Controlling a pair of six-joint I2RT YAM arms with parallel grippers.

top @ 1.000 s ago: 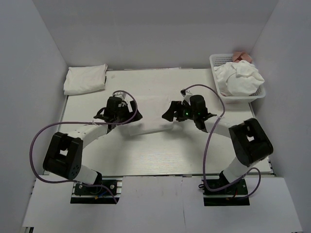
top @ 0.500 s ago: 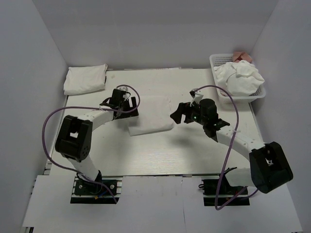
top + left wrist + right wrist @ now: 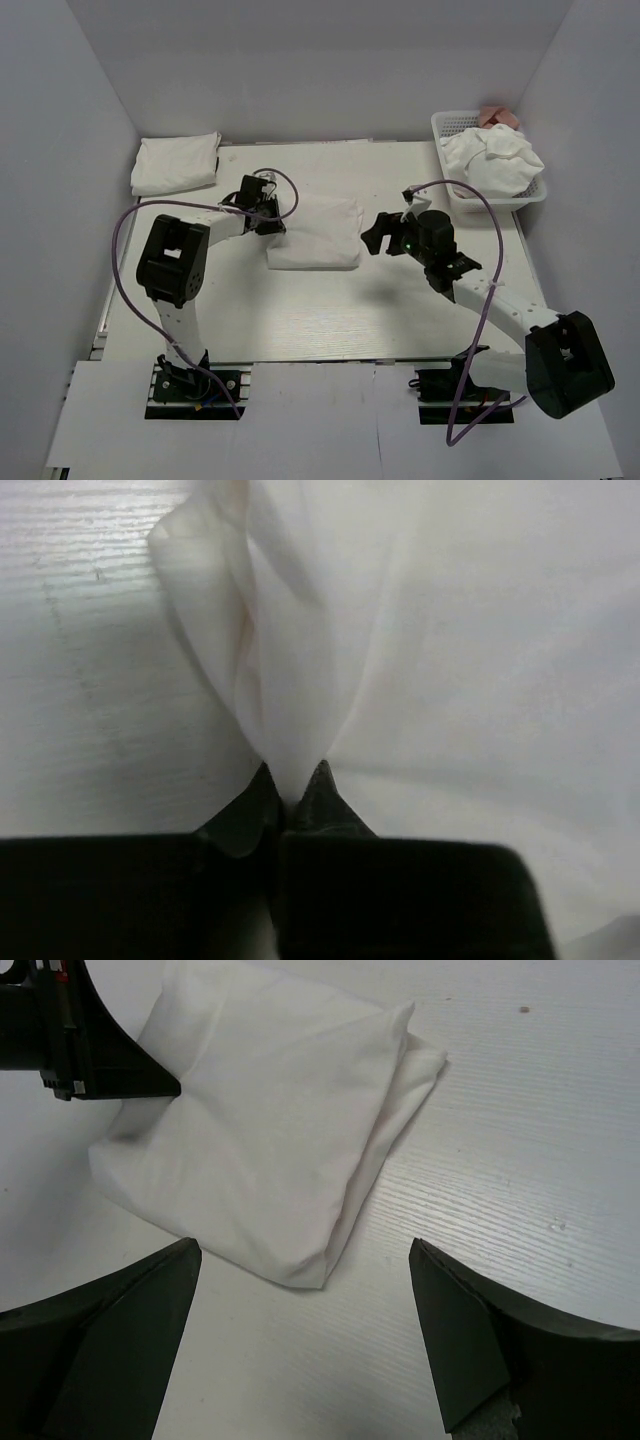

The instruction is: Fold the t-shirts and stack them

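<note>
A folded white t-shirt (image 3: 315, 232) lies flat mid-table. My left gripper (image 3: 268, 208) is at its left edge, shut on a pinch of the cloth. In the left wrist view the left gripper (image 3: 293, 790) has its tips together, and the t-shirt's fabric (image 3: 450, 660) rises from them in a raised fold. My right gripper (image 3: 378, 235) hovers open just right of the shirt, apart from it. In the right wrist view the right gripper (image 3: 305, 1340) has wide fingers framing bare table below the t-shirt's corner (image 3: 270, 1130), and the left gripper (image 3: 172, 1088) touches the shirt's far side.
Another folded white shirt (image 3: 177, 163) lies at the back left corner. A white basket (image 3: 497, 203) at the back right holds crumpled white shirts (image 3: 492, 160), with something pink (image 3: 497, 116) in it, at its back. White walls enclose the table on three sides.
The left gripper moved to the shirt's left edge and shut on the cloth. The right gripper drew back to the right, off the shirt, staying open.
</note>
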